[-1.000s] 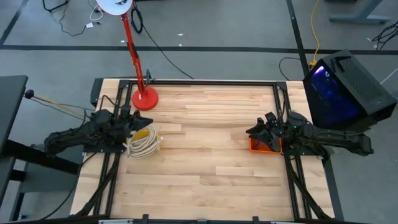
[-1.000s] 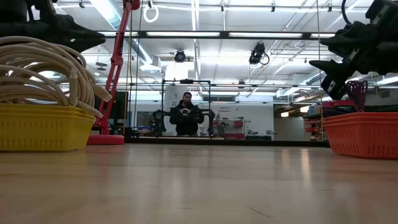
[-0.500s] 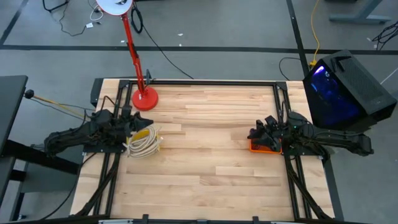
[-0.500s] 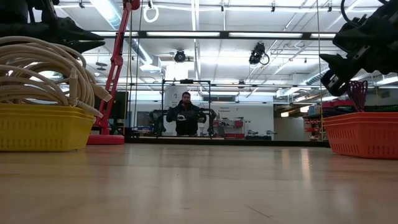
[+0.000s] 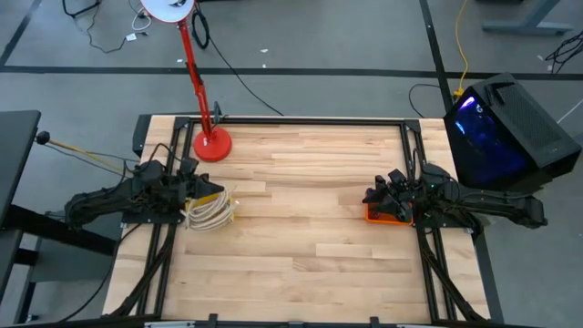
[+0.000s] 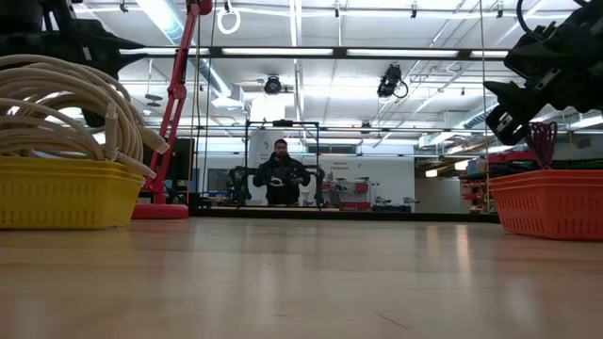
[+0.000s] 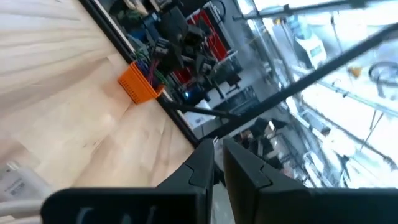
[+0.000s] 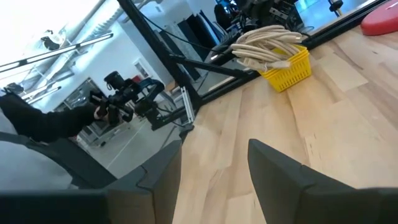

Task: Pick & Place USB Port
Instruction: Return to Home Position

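Observation:
A yellow basket point(image 5: 209, 194) at the table's left holds a coil of cream cables point(image 5: 212, 212) with plug ends point(image 6: 155, 144). I cannot tell a USB port apart from them. My left gripper point(image 7: 219, 168) hovers level over that basket point(image 6: 66, 193), shut with nothing between its fingers. At the table's right an orange basket point(image 5: 376, 217) holds a purple piece point(image 6: 542, 141). My right gripper point(image 8: 214, 168) stands open and level just above the orange basket point(image 6: 551, 202), holding nothing.
A red lamp stands on its round base point(image 5: 211, 144) at the far left, and its stem point(image 6: 174, 94) rises beside the yellow basket. A black box with blue light point(image 5: 501, 128) stands off the right edge. A person point(image 6: 280, 174) sits beyond the far edge. The wooden middle point(image 5: 301, 228) is bare.
My left gripper has rolled about its own line over the yellow basket without leaving its place. My right gripper has swung and rolled a little over the orange basket, then held still. The baskets and cables have not moved.

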{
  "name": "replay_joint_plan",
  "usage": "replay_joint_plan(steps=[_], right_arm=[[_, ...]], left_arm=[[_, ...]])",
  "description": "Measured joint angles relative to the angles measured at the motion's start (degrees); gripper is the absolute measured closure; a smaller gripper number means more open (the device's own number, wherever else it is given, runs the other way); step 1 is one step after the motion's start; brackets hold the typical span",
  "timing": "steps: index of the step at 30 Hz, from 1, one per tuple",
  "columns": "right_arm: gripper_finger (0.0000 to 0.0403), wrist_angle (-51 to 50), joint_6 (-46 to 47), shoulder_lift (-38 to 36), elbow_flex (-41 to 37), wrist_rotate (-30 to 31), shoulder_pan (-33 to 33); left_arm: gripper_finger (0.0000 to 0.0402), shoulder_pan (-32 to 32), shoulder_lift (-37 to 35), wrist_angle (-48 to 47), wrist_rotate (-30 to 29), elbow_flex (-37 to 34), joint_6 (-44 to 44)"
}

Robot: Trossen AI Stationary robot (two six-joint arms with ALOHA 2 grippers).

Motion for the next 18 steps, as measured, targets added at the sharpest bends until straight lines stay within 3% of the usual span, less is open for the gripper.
replay_joint_plan(steps=[18], right_arm=[[0.0215, 0.0, -0.2, 0.0, 0.0, 0.0, 0.0]], left_arm=[[0.0365, 0.0, 0.0, -0.9, -0.1, 0.0, -1.5]])
